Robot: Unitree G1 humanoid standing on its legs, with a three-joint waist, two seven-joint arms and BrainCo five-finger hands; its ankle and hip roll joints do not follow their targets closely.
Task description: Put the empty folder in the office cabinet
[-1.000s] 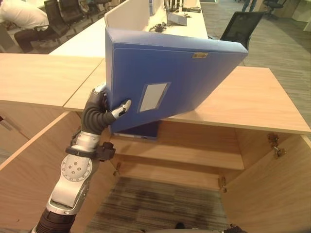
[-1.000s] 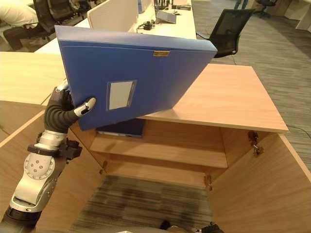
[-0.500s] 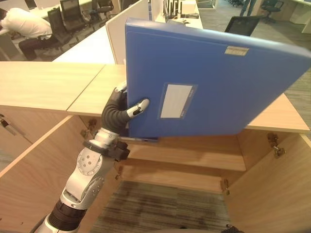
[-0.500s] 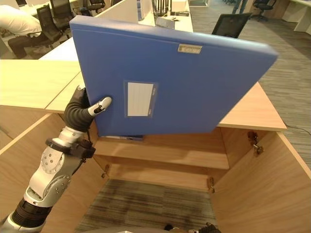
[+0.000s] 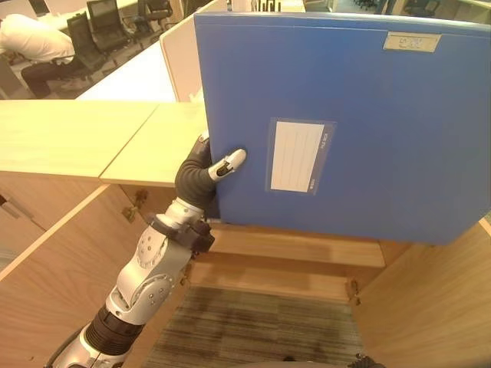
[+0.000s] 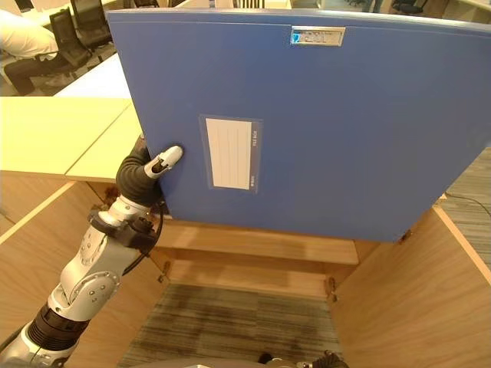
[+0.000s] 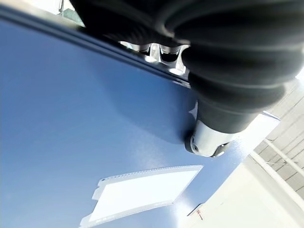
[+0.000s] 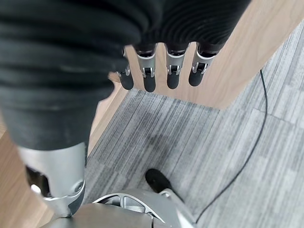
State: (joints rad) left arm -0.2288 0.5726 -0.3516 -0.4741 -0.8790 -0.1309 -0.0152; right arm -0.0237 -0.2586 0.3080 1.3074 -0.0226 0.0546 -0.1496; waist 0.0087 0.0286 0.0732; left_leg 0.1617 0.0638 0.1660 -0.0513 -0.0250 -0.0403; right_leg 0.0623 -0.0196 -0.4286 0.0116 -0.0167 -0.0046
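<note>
So the big blue folder (image 5: 345, 123) is up in the air, held upright and broadside to the robot's head, covering most of the cabinet (image 5: 69, 253) behind it; its lower edge hangs just above the cabinet's open front, over the shelf (image 5: 291, 249) inside, with the wooden top (image 5: 92, 134) poking out past the folder's left edge. The head views show the whole picture: the left hand (image 5: 207, 169) clamps the folder's left edge a little below its middle, thumb (image 6: 165, 159) laid flat across the front face just beside the white label pocket (image 6: 231, 152), while the fingers go round the back where I can't see them from here. The left wrist view gets what the head misses: right up against the blue cover you can see the thumb tip pressed on the face and the silver fingers (image 7: 164, 51) hooked over the edge, so it's a proper pinch. The right hand (image 8: 161, 71) turns up in its own wrist view, down low over grey carpet (image 8: 228, 142) beside a wood panel (image 8: 247, 52), fingers straight and relaxed, holding nothing. A person (image 5: 34, 42) leans over a desk way back on the left.
</note>
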